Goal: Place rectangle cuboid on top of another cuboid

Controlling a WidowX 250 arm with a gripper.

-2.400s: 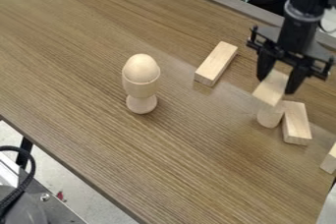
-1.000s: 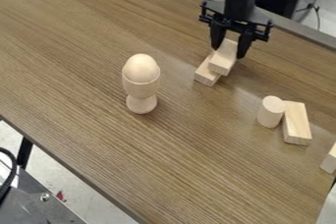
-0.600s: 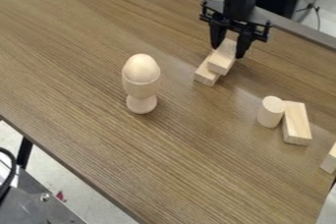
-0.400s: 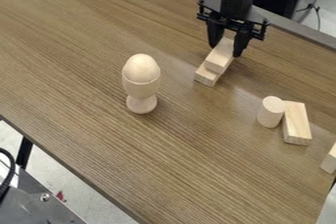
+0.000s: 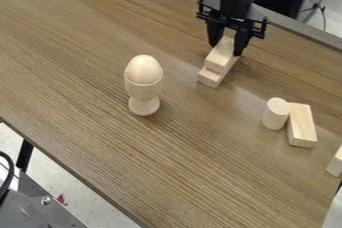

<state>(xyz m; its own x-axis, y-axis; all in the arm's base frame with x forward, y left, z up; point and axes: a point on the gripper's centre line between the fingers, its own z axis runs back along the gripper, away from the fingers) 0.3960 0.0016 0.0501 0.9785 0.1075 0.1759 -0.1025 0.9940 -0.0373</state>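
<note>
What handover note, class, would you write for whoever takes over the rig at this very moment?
Pincer: the black two-finger pincer is closed on the upper pale wooden cuboid.
Where: that block sits roughly lined up over the lower pale wooden cuboid, whose near end juts out. Full contact is hard to confirm.
Done: block brought over its target.
Left: check it is seated, open the pincer, back away gently.
Keep clear of: the pale wooden egg in its cup and the upright pale wooden cylinder.
</note>
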